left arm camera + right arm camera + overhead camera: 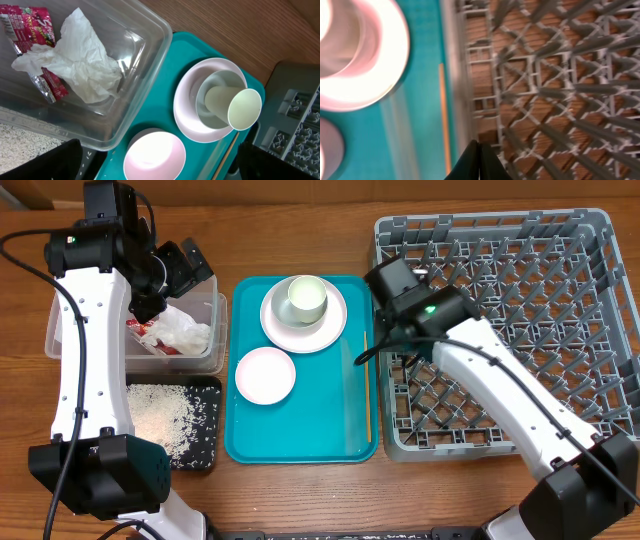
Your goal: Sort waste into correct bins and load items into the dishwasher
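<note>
Clenched on nothing, the right gripper hangs over the right rim of the teal tray, against the dish rack. The chopsticks lie just inside that rim, on the tray side of the jaws, with their long axis parallel to it. This arm is the nearer one. The left gripper, spread wide and empty, hovers left of the tray over the clear tub.
</note>
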